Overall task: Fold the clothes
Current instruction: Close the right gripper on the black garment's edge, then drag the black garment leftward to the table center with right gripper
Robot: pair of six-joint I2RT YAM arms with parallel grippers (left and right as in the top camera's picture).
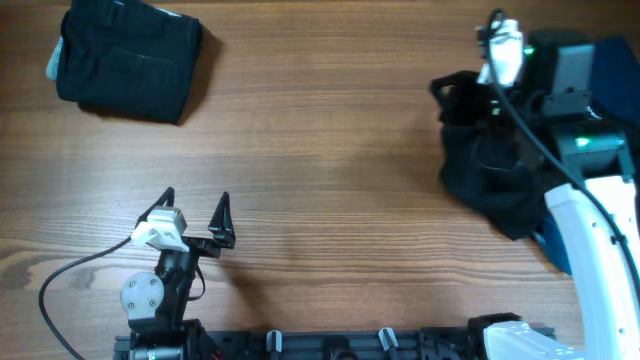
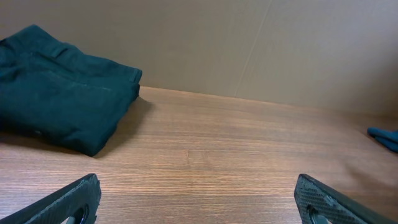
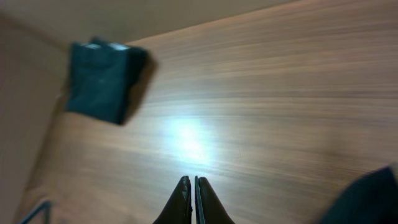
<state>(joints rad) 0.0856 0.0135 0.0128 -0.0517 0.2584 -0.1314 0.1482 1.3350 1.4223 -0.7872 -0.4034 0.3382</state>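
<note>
Two pincers here, so I'll start with my right pincer (image 3: pixel 194 198). Its fingers are pressed flat together with nothing between them, and they point out over bare wood. Going by the wrist view, I'd say it hangs a fair way above the table (image 1: pixel 330 150). My left pincer (image 1: pixel 194 207) is the opposite: spread wide, parked low near my base, aimed across the table, nothing in it.

Moving outward, the thing that matters is the crumpled dark garment (image 1: pixel 490 170). It sits on my right side, partly under my right arm. In the right wrist view only a corner of it shows at the lower right edge, so it's down and behind the tips, not in front of them. From above the heap looks longer front-to-back than side-to-side, slanting a bit. It's too dark to pick out a hem or a sleeve. The right arm is clearly the nearer one, and the left is well apart from it.

Way over in the far left corner is a folded dark garment (image 1: pixel 125 60), which I'd guess is done. Something blue (image 1: pixel 555 245) pokes out under my right arm, can't tell what.

My guess for the next move: open the right pincer and bring it back down onto the heap.
</note>
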